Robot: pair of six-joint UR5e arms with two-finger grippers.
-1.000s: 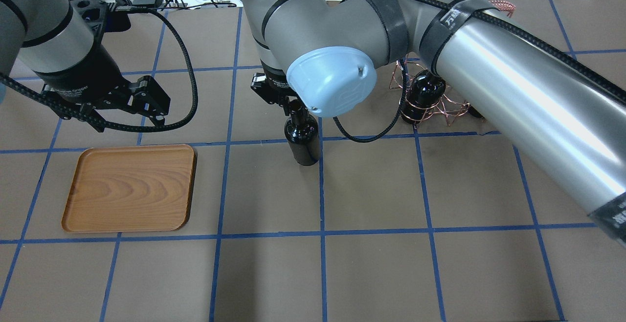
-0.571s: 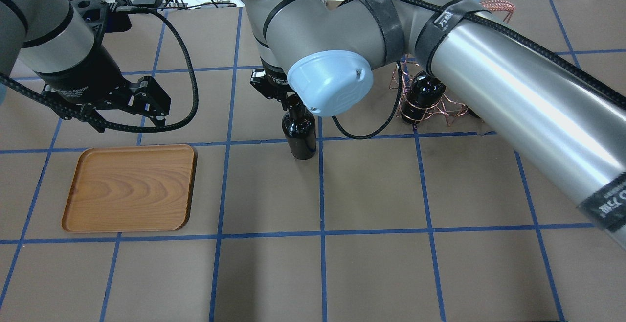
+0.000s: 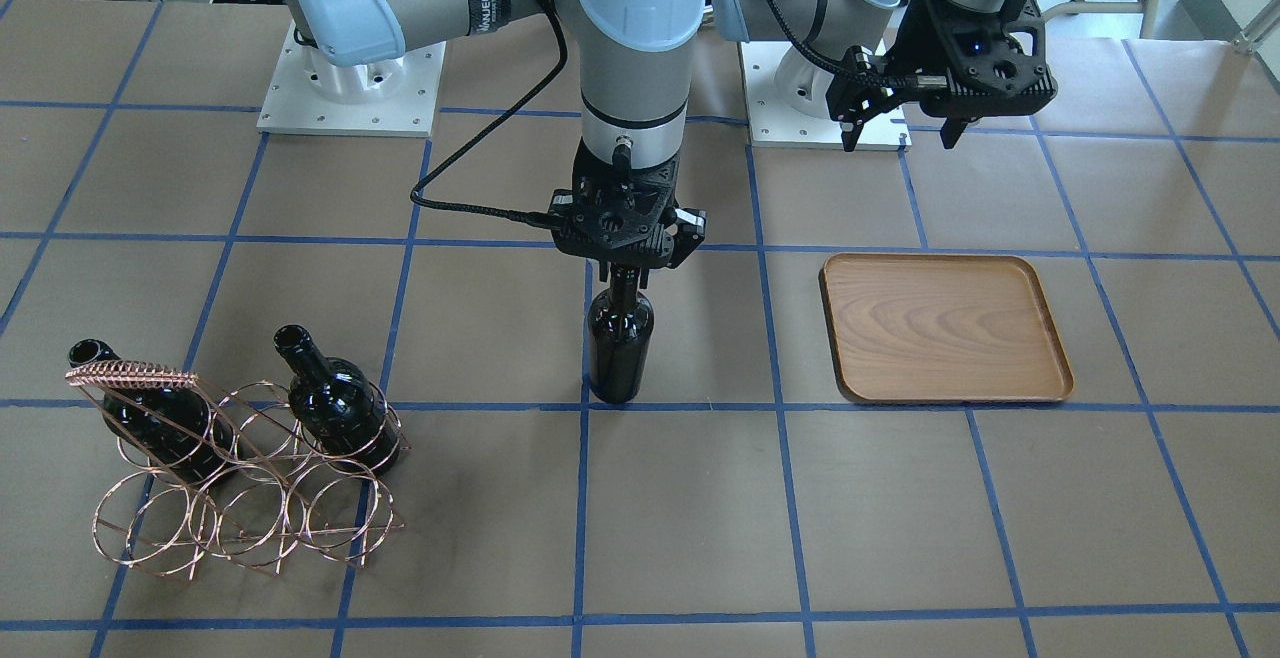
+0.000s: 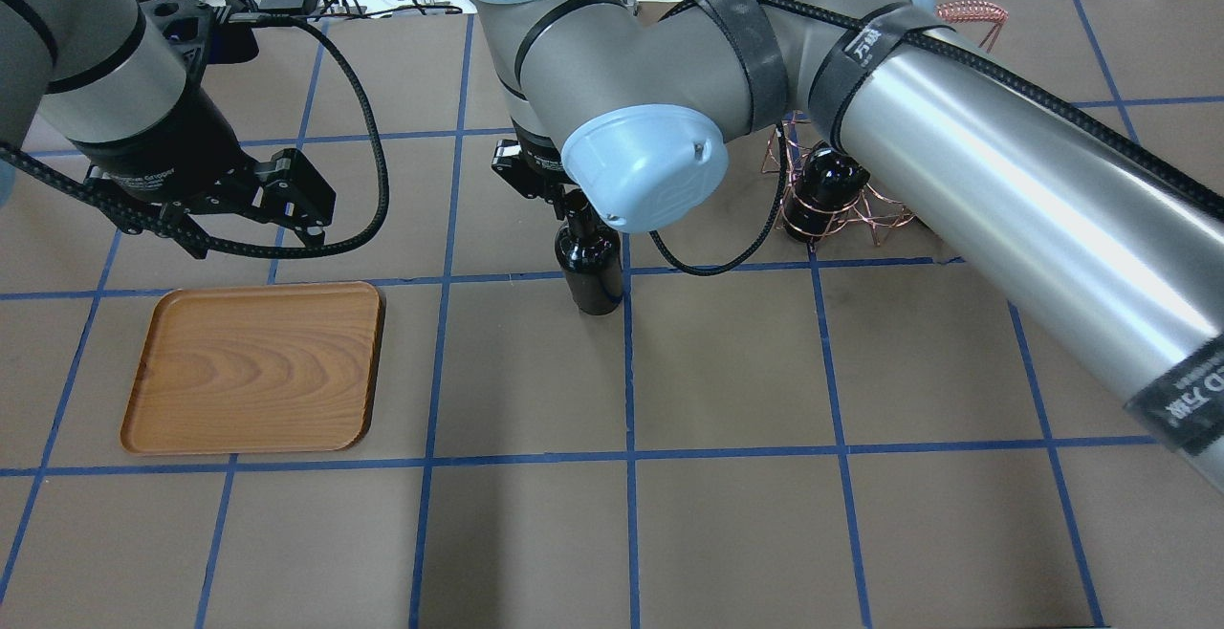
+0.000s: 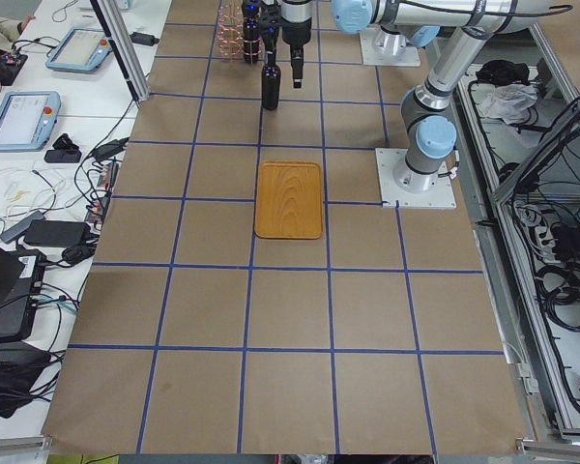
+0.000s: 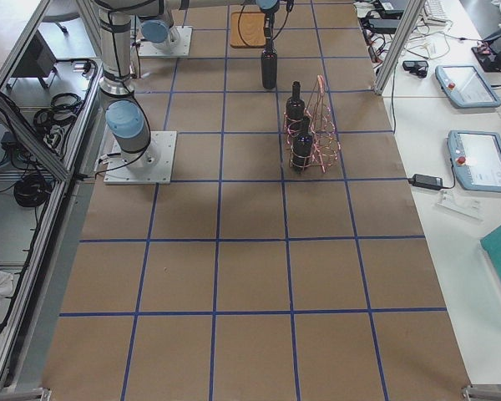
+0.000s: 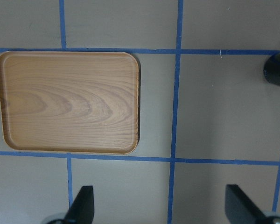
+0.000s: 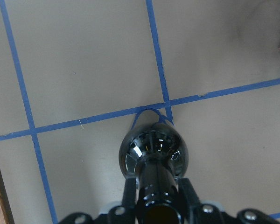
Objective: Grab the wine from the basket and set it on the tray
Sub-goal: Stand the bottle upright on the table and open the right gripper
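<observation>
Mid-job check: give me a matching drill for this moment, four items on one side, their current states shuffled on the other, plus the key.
Column one:
1. wine
2. tray
3. basket
4. left gripper

Column two:
A. holds two other bottles
B. jaws open, holding nothing
C. upright, neck clamped by the right gripper
D. bare wood, nothing on it

Pairs: 1-C; 2-D; 3-A; 4-B
</observation>
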